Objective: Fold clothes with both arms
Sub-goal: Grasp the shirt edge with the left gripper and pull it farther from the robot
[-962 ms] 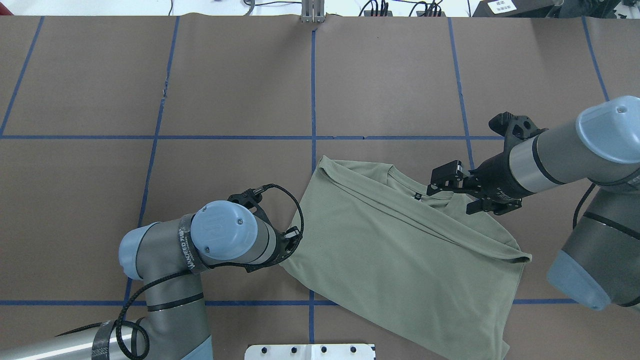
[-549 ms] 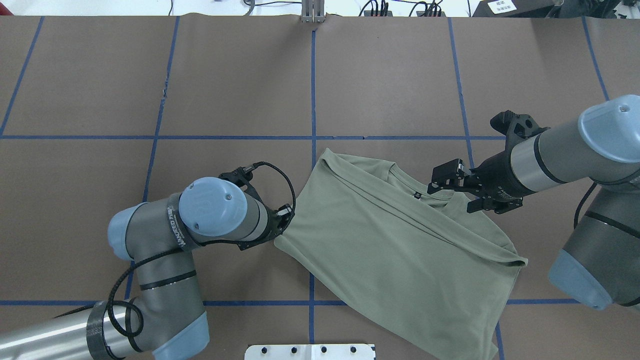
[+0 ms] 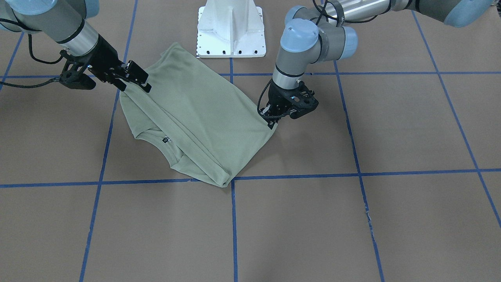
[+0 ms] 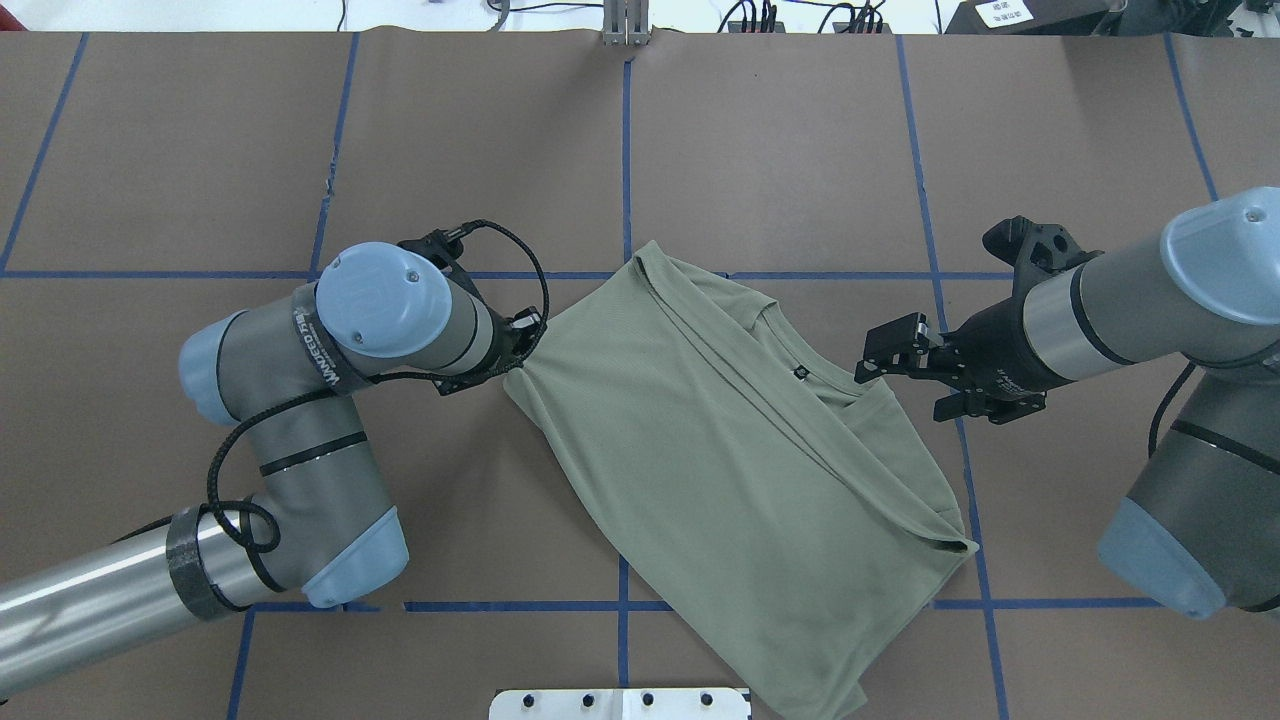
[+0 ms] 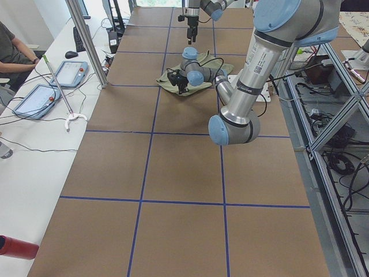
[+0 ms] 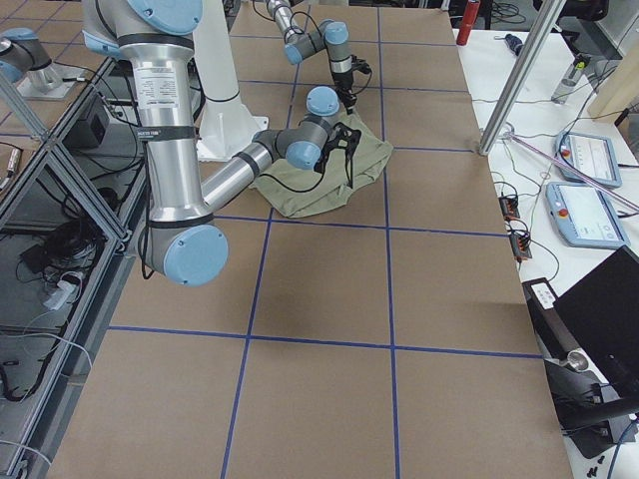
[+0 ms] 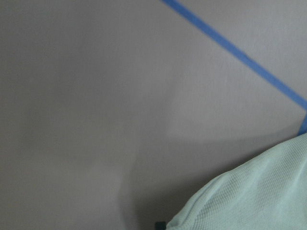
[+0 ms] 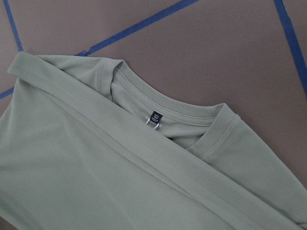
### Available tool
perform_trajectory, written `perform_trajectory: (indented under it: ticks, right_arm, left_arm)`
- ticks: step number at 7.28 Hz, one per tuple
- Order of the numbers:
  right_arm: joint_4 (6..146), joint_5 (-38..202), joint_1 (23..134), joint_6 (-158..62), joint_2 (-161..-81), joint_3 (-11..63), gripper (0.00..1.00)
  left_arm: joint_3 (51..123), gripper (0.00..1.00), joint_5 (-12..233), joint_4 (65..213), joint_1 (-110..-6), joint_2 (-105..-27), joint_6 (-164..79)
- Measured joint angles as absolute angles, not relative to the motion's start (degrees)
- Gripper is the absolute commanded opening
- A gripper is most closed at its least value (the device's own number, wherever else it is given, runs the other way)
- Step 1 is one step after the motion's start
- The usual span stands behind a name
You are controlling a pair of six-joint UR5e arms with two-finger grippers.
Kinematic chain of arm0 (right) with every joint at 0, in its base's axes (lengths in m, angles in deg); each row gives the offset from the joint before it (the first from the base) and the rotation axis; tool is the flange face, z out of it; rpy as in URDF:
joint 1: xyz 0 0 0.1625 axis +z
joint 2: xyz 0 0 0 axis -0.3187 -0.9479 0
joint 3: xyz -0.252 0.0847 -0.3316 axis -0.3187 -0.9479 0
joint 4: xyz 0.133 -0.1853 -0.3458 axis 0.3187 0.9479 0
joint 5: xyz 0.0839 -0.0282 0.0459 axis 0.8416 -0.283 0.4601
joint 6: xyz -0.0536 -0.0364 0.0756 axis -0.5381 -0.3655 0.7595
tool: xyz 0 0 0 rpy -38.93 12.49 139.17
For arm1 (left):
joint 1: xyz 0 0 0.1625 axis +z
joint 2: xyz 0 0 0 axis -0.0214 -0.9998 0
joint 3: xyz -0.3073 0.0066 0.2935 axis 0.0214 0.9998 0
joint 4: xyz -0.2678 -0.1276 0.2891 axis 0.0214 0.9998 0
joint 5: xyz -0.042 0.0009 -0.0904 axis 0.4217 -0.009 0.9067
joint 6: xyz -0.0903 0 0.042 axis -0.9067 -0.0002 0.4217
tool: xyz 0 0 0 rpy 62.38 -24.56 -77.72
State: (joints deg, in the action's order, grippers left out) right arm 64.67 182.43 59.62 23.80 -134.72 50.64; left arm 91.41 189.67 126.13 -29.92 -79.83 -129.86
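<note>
The pale sage-green shirt [image 4: 720, 460] lies folded lengthwise and slanted on the brown table, its neck and dark label [image 4: 800, 373] toward the right arm. It also shows in the front view [image 3: 195, 113] and the right wrist view [image 8: 96, 167]. My left gripper [image 4: 518, 352] is shut on the shirt's left corner, low over the table; in the front view [image 3: 272, 119] it pinches that corner. My right gripper [image 4: 900, 397] is open, its jaws apart beside the shoulder near the neck, holding nothing. The left wrist view shows only a shirt edge [image 7: 259, 191].
The white pedestal base [image 3: 231, 27] stands at the table's near edge, just behind the shirt's hem. Blue tape lines [image 4: 626, 180] grid the brown table. A side bench with tablets [image 5: 34, 98] and a seated person [image 5: 11, 52] lies beyond the far edge.
My left gripper has moved left and away from the robot, dragging the shirt's corner with it. The shirt has slid left and turned. My right gripper has stayed almost still and open.
</note>
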Motion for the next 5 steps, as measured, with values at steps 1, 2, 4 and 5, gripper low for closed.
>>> perform_trajectory:
  ticks: [1, 2, 4, 5]
  right_arm:
    - [64.7, 182.4, 59.6, 23.9, -134.7, 50.7, 1.00]
    - [64.7, 182.4, 59.6, 23.9, -134.8, 50.8, 1.00]
    - [64.7, 182.4, 59.6, 23.9, -134.8, 50.8, 1.00]
    - [64.7, 182.3, 59.6, 23.9, -134.8, 50.8, 1.00]
  left_arm:
    - [88.2, 0.00, 189.7, 127.2, -31.4, -81.4, -129.1]
    - [84.3, 0.00, 189.6, 128.8, -32.8, -83.5, -128.5]
    - [79.6, 0.00, 189.2, 130.4, -35.5, -86.2, -126.2]
    - [77.6, 0.00, 188.2, 131.3, -36.8, -87.4, -124.5]
